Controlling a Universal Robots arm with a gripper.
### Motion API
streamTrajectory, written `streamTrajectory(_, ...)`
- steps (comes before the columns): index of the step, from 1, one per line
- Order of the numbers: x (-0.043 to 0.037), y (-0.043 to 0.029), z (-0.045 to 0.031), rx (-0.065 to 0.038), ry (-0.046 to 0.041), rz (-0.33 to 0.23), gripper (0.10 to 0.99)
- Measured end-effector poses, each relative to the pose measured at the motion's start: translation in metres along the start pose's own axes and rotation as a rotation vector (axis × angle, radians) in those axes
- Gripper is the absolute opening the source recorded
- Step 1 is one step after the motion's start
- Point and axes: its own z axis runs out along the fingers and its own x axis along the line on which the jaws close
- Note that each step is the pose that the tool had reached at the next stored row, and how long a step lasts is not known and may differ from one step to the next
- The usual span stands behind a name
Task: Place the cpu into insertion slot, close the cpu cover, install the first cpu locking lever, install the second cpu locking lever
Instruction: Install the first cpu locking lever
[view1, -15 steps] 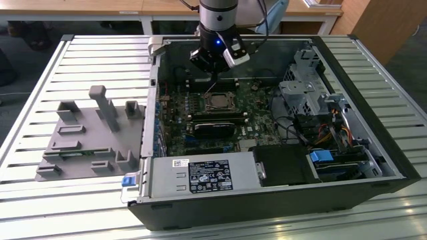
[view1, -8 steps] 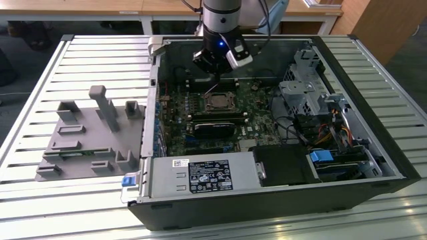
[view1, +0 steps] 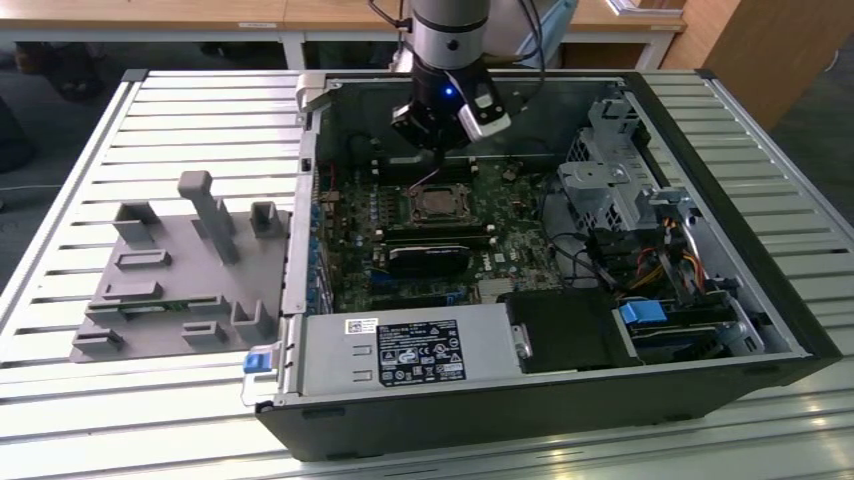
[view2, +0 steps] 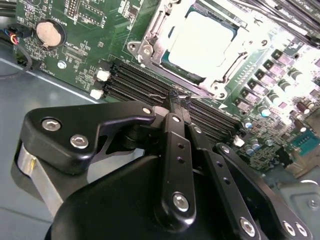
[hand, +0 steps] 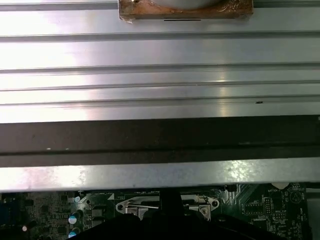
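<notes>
The cpu (view2: 202, 42) lies flat in the insertion slot (view2: 136, 49), its silvery face glaring bright. The cpu cover (view2: 159, 35), a thin metal frame, lies down around that face. In the exterior view the slot (view1: 437, 207) is at the middle of the green board inside the open case. My gripper (view2: 175, 95) is shut, its black fingers (view2: 176, 150) pressed together. Their tips are in the air over the memory slots. Whether a thin lever wire is pinched there I cannot tell. In the exterior view the gripper (view1: 434, 172) hangs just above the slot.
Long black memory slots (view2: 135, 80) run beside the socket, with a coin battery (view2: 49, 32) further off. A power supply (view1: 400, 355), drive cage (view1: 607, 190) and cables (view1: 667, 265) crowd the case. A grey fixture (view1: 174, 270) stands on the slatted table (view1: 80, 420).
</notes>
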Motion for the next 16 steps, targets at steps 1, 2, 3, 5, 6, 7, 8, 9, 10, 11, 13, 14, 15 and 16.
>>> streamTrajectory(1,-0.0005,-0.0001,0.0011,0.000,0.0000,0.000,0.106)
streamTrajectory(2,-0.0011,-0.0002,0.0023,0.000,0.0000,0.000,0.106)
streamTrajectory(3,-0.0016,-0.0002,0.0034,-0.001,0.0000,0.000,0.106)
streamTrajectory(5,-0.0026,-0.0004,0.0054,-0.001,0.0001,0.000,0.106)
streamTrajectory(6,-0.0033,-0.0005,0.0063,-0.001,0.0001,0.000,0.106)
streamTrajectory(7,-0.0042,-0.0005,0.0071,-0.001,0.0001,0.000,0.106)
streamTrajectory(8,-0.0051,-0.0005,0.0079,-0.001,0.0001,0.000,0.106)
streamTrajectory(9,-0.0060,-0.0005,0.0086,-0.001,0.0001,0.000,0.106)
streamTrajectory(10,-0.0069,-0.0005,0.0093,-0.001,0.0001,0.000,0.106)
streamTrajectory(11,-0.0076,-0.0006,0.0099,-0.001,0.0001,0.000,0.106)
streamTrajectory(13,-0.0088,-0.0006,0.0110,-0.001,0.0001,0.000,0.106)
streamTrajectory(14,-0.0095,-0.0006,0.0116,-0.001,0.0001,0.000,0.106)
streamTrajectory(15,-0.0101,-0.0007,0.0121,-0.001,0.0001,0.000,0.106)
streamTrajectory(16,-0.0107,-0.0007,0.0127,-0.001,0.0001,0.000,0.106)
